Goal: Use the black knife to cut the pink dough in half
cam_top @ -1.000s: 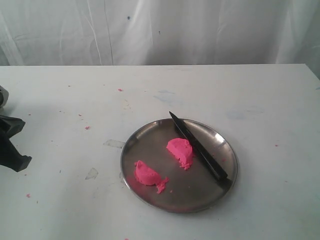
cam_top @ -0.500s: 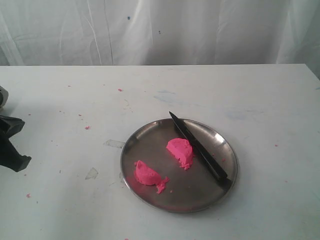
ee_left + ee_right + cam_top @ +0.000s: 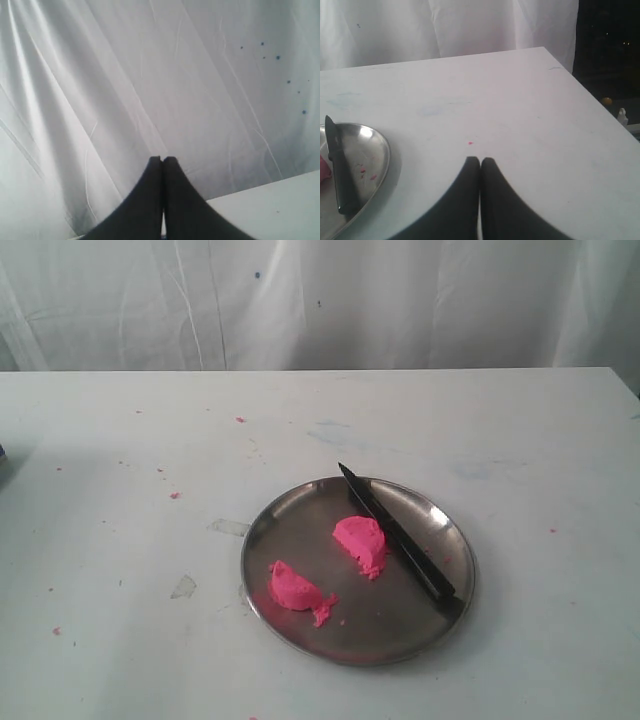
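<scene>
The pink dough lies in two half-mounds on the round steel plate (image 3: 300, 505): one (image 3: 361, 543) near the plate's middle, the other (image 3: 293, 589) toward its front left. The black knife (image 3: 398, 535) rests across the plate's right side, tip at the far rim, handle near the front right rim; it also shows as the knife (image 3: 337, 167) in the right wrist view. Neither arm appears in the exterior view. My left gripper (image 3: 162, 159) is shut and empty, facing the white curtain. My right gripper (image 3: 480, 160) is shut and empty above bare table, apart from the plate (image 3: 377, 150).
Tiny pink crumbs (image 3: 175, 495) dot the white table (image 3: 120, 540), and one crumb (image 3: 470, 143) lies just ahead of my right gripper. A white curtain (image 3: 320, 300) hangs behind the table. The table's edge (image 3: 590, 100) drops off beside a dark area.
The left arm, seen at the exterior view's left edge before, has withdrawn out of that view. Dough, knife and plate have not moved.
</scene>
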